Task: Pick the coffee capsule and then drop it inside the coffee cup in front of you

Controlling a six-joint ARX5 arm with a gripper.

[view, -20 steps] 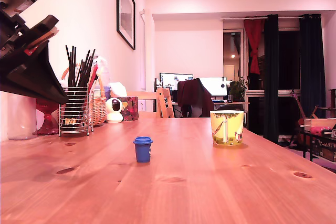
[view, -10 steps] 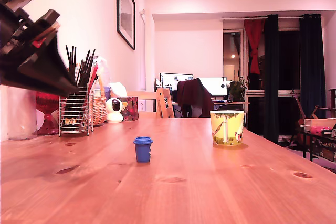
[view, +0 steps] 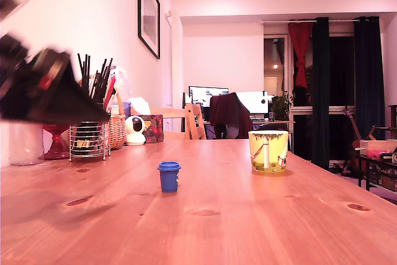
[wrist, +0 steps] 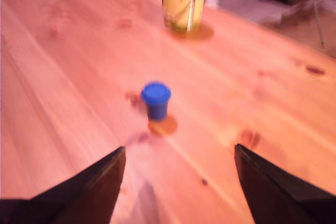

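Note:
A small blue coffee capsule (view: 169, 175) stands upright on the wooden table (view: 248, 228), left of centre in the exterior view. The yellow-green coffee cup (view: 268, 151) with a white figure on its side stands farther back, toward the exterior view's right. My gripper (view: 93, 116) hangs blurred at the exterior view's far left, above the table and well short of the capsule. In the wrist view the gripper (wrist: 178, 153) is open, its two dark fingers (wrist: 94, 182) spread wide, with the capsule (wrist: 156, 99) ahead between them and the cup (wrist: 183, 1) beyond it.
Along the wall at the exterior view's left stand a wire holder of black sticks (view: 90, 131), a red glass goblet (view: 56, 138), a wicker basket (view: 116, 130), a small white round device (view: 134, 130) and a patterned box (view: 152, 127). Chairs (view: 195, 122) stand past the table's far end.
The gripper has turned and shifted slightly toward the exterior view's right, now motion-blurred. Capsule and cup have not moved.

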